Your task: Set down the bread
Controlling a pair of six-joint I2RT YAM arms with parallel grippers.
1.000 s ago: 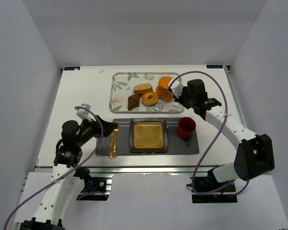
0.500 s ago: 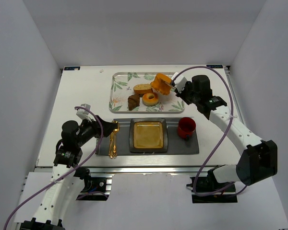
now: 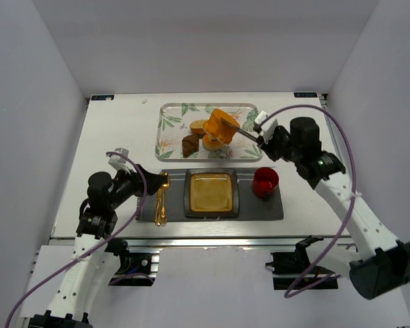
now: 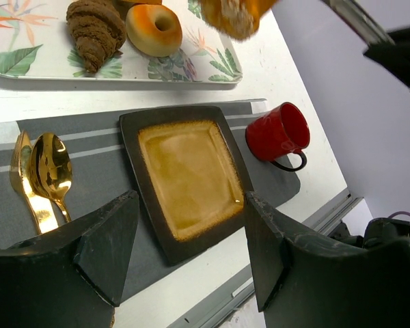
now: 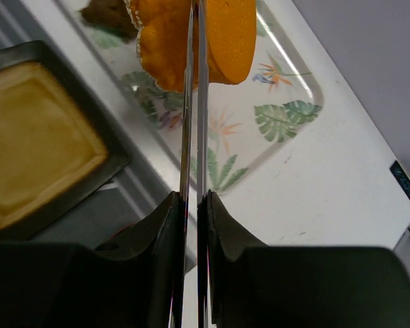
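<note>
- Above the leaf-print tray (image 3: 165, 115), my right claw (image 3: 265, 134) is closed on tongs (image 3: 244, 132), which pinch the orange bread (image 3: 219, 126) over the pastries.
- Judged target: the square plate (image 3: 209, 192). It lies from the bread toward my bases, almost directly below it in the top view.
- My left arm is nearer. My left claw (image 3: 150, 183) is spread wide, carrying nothing, near the spoon (image 4: 49, 167).

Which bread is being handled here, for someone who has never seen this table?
Find the leaf-patterned tray at the far side of the table. Over its middle, metal tongs in the right claw pinch a large orange bread piece. Unlike the ringed donut and dark croissant lying on the tray, it hangs in the air.
</note>
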